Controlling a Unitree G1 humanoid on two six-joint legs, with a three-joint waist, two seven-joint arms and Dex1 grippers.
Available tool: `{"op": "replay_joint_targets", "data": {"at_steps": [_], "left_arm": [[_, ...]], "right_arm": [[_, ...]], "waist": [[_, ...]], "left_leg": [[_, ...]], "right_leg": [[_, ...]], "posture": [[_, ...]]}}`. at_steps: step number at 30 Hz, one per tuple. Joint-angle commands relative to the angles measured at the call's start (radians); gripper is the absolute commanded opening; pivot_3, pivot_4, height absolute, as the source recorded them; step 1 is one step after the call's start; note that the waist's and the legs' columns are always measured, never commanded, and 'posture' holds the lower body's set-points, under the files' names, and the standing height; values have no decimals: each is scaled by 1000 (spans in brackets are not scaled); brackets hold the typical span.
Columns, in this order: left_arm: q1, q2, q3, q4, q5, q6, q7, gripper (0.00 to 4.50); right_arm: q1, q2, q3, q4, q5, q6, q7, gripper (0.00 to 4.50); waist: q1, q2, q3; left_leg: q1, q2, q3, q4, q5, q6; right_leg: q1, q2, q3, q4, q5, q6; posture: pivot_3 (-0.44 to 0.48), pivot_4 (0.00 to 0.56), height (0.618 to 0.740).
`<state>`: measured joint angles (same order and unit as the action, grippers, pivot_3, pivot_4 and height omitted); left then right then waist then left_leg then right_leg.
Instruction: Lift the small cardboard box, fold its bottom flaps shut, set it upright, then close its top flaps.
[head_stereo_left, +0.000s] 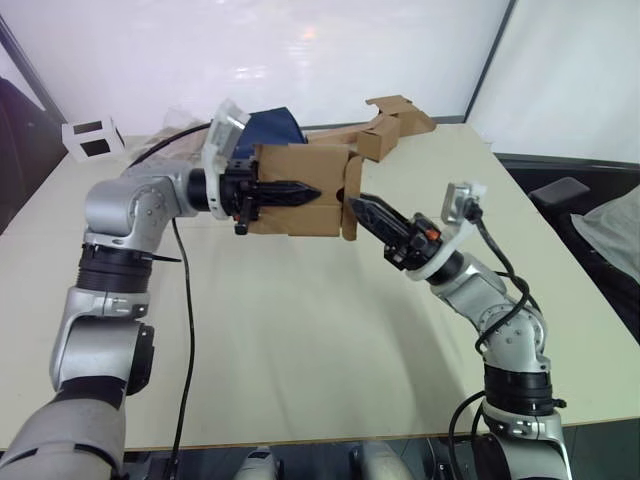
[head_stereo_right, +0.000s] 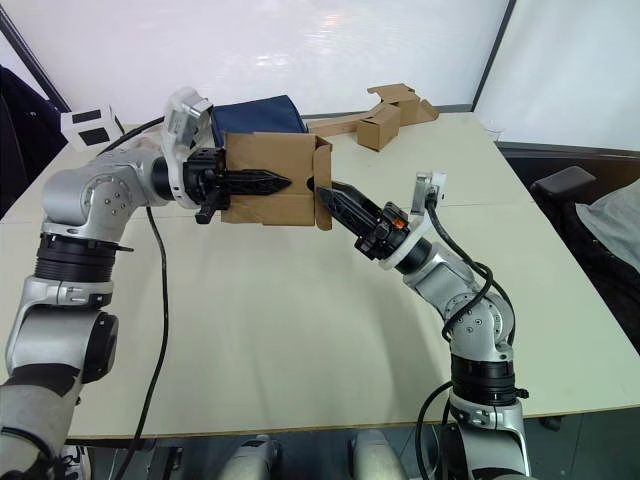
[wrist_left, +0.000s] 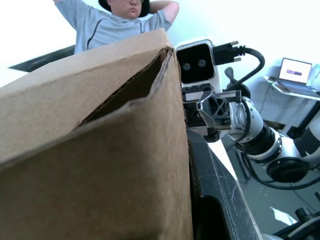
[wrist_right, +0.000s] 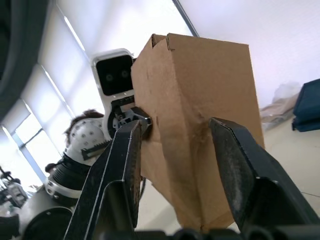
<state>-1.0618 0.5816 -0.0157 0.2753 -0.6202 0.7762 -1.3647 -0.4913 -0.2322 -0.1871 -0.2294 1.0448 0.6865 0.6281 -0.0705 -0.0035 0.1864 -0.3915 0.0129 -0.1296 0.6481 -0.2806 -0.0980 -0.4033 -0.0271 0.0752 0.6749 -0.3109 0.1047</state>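
Note:
The small cardboard box (head_stereo_left: 300, 165) hangs in the air above the table's far half, lying on its side. My left gripper (head_stereo_left: 310, 190) is shut on its near wall, one black finger (head_stereo_right: 255, 182) lying flat across the outside. Flaps (head_stereo_left: 352, 185) on the box's right-hand end stand partly folded in; I cannot tell whether these are the bottom flaps or the top flaps. My right gripper (head_stereo_left: 362, 210) points up at that end, open, its tips at the flap edge. In the right wrist view the box (wrist_right: 200, 100) sits just beyond the two spread fingers (wrist_right: 125, 165).
A brown box joined to a long cardboard strip (head_stereo_left: 390, 125) lies at the table's far right. A dark blue bag (head_stereo_right: 258, 113) sits behind the held box. A white box with black squares (head_stereo_left: 92, 137) stands far left. A person (wrist_left: 125, 20) sits to the right of the beige table (head_stereo_left: 300, 330).

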Motion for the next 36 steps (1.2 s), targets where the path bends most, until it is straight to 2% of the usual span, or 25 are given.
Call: {"op": "replay_joint_targets", "data": {"at_steps": [1,7,10,12,29,36], "left_arm": [[-2,-1,33,-17,-15,-14,7,0],[0,-6,36,-24,-22,-9,18,0],[2,-6,37,-30,-27,-4,21,0],[2,-5,38,-31,-29,-3,21,0],[9,-5,38,-39,-35,4,21,0],[11,-14,26,-34,-23,-9,21,0]], "right_arm": [[3,14,-20,-21,42,-8,-10,2244],[20,32,-10,-2,27,-29,-12,2244],[21,38,-2,8,14,-40,-14,1482],[20,41,0,16,1,-50,-15,764],[-11,65,-8,90,-50,-114,-19,764],[-7,80,12,60,-23,-99,-12,764]], "waist": [[0,0,0],[0,0,0],[-1,0,0],[-1,0,0],[-1,0,0],[-1,0,0]], "left_leg": [[0,0,0,0,0,0],[0,0,0,0,0,0],[0,0,0,0,0,0],[0,0,0,0,0,0],[0,0,0,0,0,0],[0,0,0,0,0,0]], "right_leg": [[0,0,0,0,0,0],[0,0,0,0,0,0],[0,0,0,0,0,0],[0,0,0,0,0,0],[0,0,0,1,0,0],[0,0,0,1,0,0]], "posture": [[0,150,740],[0,150,740],[0,150,740],[0,150,740],[0,150,740],[0,150,740]]}}
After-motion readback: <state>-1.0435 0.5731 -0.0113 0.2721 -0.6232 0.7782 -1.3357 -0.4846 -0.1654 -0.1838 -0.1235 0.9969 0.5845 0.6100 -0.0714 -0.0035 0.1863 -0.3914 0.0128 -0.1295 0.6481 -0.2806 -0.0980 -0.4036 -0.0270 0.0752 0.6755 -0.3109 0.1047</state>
